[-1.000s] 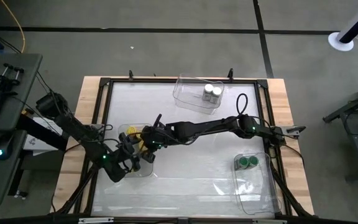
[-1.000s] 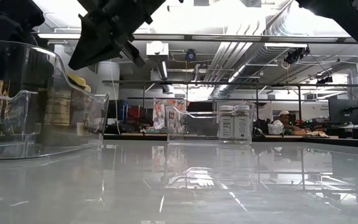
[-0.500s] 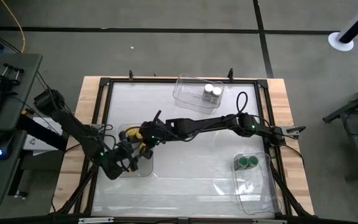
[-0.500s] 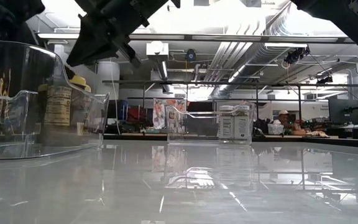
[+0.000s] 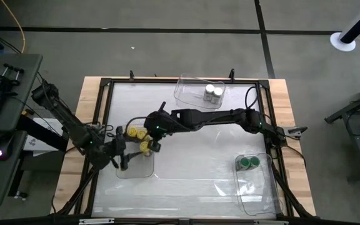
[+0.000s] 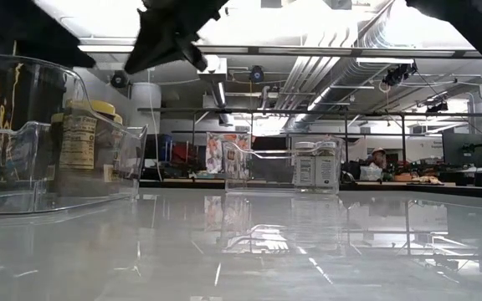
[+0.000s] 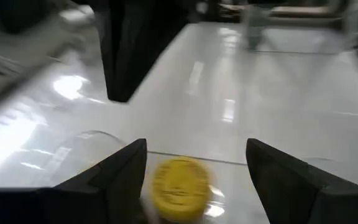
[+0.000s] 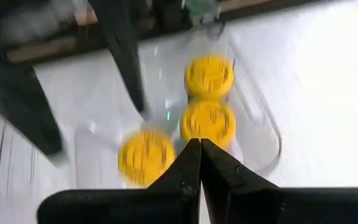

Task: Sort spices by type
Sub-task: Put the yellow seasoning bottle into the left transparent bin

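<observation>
Sorting looks done: three yellow-lid jars [image 5: 139, 139] sit in the left bin [image 5: 144, 167], two silver-lid jars [image 5: 213, 92] up top, two green-lid jars [image 5: 249, 163] lower right, with left fingers [image 7: 129, 180] apart, right fingers [image 8: 219, 180] together, both empty.

three yellow-lidded jars [image 5: 137, 138], two white-lidded jars [image 5: 213, 93], two green-lidded jars [image 5: 249, 164], three clear bins [image 5: 186, 94]

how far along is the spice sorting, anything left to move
Sorting looks essentially done: three yellow-lidded jars stand in the left bin, two white-lidded jars in the far bin, two green-lidded jars in the right bin. Nothing is in hand: left gripper open, right gripper shut, empty. No jar remains outside a bin.
</observation>
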Tool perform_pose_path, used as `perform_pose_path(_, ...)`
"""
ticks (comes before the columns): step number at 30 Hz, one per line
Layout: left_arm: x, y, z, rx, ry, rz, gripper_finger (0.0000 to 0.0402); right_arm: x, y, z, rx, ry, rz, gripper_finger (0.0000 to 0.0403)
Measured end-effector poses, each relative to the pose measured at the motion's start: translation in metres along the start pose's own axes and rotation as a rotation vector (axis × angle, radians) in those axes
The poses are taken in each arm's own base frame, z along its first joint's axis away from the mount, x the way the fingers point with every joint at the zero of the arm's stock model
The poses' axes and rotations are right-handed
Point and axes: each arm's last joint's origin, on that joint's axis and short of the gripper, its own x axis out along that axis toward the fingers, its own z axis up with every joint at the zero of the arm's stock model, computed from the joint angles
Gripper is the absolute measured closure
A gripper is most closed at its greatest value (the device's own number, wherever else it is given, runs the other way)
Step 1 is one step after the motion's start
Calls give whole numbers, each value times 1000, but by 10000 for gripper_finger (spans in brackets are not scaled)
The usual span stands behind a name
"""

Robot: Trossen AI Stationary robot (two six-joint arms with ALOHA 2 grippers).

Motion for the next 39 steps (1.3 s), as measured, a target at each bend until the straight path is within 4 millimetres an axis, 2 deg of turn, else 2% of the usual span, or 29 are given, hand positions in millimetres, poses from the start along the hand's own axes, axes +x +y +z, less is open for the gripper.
perform_pose_path(2,-6,-2,6,-59,27,-77,157,-2,-1,-6,-41,74,26,403)
perform_pose_path(4,-12,-6,10,-101,63,-153,189,-3,0,-12,-70,149,64,403)
perform_pose_path(6,-18,-13,11,-134,117,-224,240,-3,3,-19,-99,201,106,403)
perform_pose_path(9,-26,-24,7,-183,223,-300,351,1,10,-22,-127,200,149,403)
perform_pose_path(11,-33,-31,0,-217,309,-335,385,2,14,-22,-132,186,179,403)
perform_pose_path(16,-56,-39,-23,-234,567,-268,400,17,18,-28,-112,192,201,403)
perform_pose_path(22,-82,-33,-24,-198,698,-110,401,36,18,-35,-71,187,187,403)
perform_pose_path(24,-86,-28,-21,-186,691,-58,401,39,18,-34,-59,172,189,403)
perform_pose_path(28,-88,-26,-14,-201,627,-64,401,42,19,-33,-42,147,190,403)
perform_pose_path(31,-88,-22,-14,-205,663,-46,401,42,19,-33,-40,148,191,403)
perform_pose_path(37,-91,1,-18,-206,805,243,401,42,20,-33,-41,149,192,403)
perform_pose_path(39,-90,5,-20,-214,826,284,401,42,20,-33,-42,149,193,403)
